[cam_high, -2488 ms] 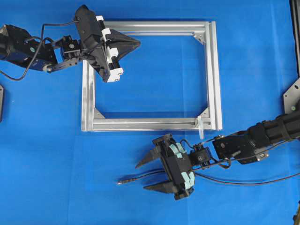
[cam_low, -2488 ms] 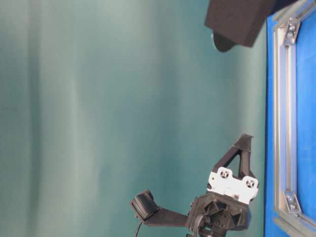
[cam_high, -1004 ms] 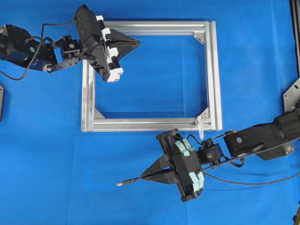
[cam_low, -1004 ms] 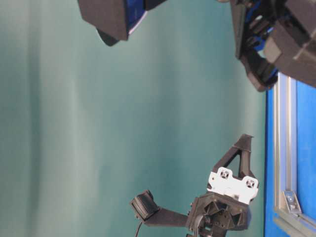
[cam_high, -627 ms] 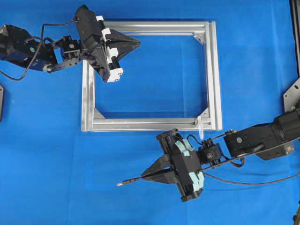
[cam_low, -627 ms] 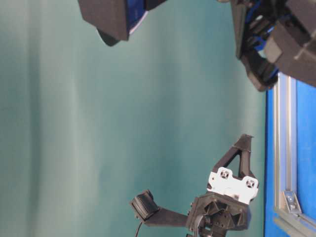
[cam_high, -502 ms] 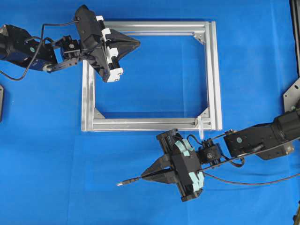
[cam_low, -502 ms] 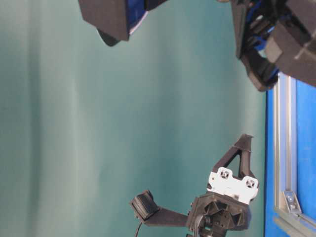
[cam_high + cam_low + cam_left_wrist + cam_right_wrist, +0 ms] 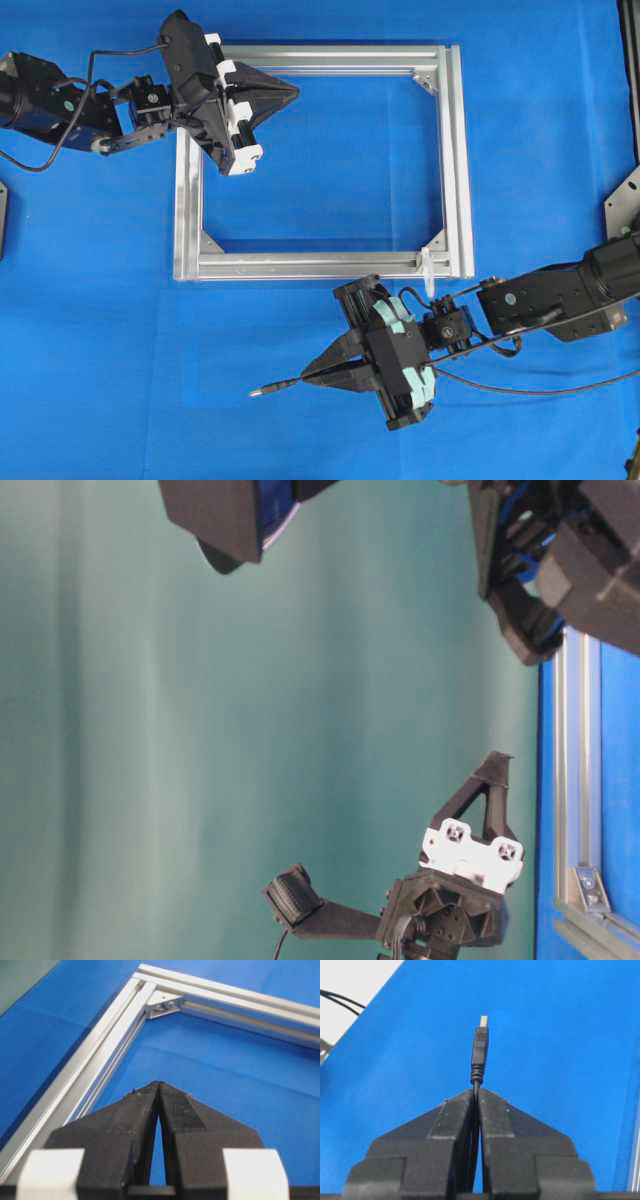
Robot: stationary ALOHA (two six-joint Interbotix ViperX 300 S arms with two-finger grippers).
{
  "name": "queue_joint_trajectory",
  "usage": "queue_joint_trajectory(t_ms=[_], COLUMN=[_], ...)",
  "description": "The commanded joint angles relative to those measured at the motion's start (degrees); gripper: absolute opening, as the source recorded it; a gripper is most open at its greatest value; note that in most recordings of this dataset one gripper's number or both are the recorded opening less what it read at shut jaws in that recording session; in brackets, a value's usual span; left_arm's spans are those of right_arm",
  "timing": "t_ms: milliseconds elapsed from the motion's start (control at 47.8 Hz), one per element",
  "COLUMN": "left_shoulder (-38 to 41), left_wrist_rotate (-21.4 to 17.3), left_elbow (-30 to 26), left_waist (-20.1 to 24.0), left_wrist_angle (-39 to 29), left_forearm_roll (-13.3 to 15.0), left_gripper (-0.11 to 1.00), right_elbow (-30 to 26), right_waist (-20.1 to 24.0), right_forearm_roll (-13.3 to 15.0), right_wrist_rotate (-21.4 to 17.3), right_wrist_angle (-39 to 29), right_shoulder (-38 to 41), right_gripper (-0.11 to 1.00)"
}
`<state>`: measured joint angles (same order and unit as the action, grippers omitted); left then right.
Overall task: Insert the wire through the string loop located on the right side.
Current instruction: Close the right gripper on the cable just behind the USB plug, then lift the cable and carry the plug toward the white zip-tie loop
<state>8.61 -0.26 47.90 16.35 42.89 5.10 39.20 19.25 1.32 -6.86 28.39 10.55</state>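
The right gripper [image 9: 305,377] pinches the thin black wire [image 9: 479,1067] just behind its slim silver-tipped plug, which pokes out past the fingertips over the blue cloth [image 9: 100,330], near the rectangular silver aluminium frame [image 9: 320,265]. The tiny whitish string loop [image 9: 427,272] stands at that frame's near right corner (apart from the plug). The left gripper [image 9: 159,1086], jaws pressed together on nothing, hovers over the far left corner.

no readable text, labels or numbers anywhere.
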Motion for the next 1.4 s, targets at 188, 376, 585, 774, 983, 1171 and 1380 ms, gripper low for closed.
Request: queue_joint_trajectory(t_ms=[188,376,585,774,983,1171,1380], left_shoulder=[-2.02,-2.02,-2.02,-2.02,-2.02,-2.02,-2.11], left_wrist_rotate=[-0.09,-0.09,-0.09,-0.09,-0.09,-0.09,-0.09], left_elbow=[-0.79,-0.79,-0.88,-0.88,-0.88,-0.88,-0.97], left_waist=[0.09,0.09,0.09,0.09,0.09,0.09,0.09], left_wrist_angle=[0.35,0.35,0.35,0.35,0.35,0.35,0.35], left_forearm_roll=[-0.18,-0.18,-0.18,-0.18,-0.18,-0.18,-0.18], left_gripper=[0.00,0.00,0.00,0.00,0.00,0.00,0.00], right_elbow=[-0.44,-0.18,3.34,10.90,20.92,29.44,36.74], right_waist=[0.00,0.00,0.09,0.09,0.26,0.26,0.26], right_forearm_roll=[0.00,0.00,-0.35,-2.55,-3.87,-6.06,-7.12], right_wrist_rotate=[0.00,-0.09,-0.79,-0.79,-0.79,-0.79,-0.79], right_wrist_angle=[0.18,0.09,0.18,0.44,0.35,0.09,-3.08], right_shoulder=[-1.67,-1.85,-3.87,-9.05,-16.70,-24.70,-34.54], right_gripper=[-0.04,-0.04,-0.04,-0.04,-0.04,-0.04,-0.04])
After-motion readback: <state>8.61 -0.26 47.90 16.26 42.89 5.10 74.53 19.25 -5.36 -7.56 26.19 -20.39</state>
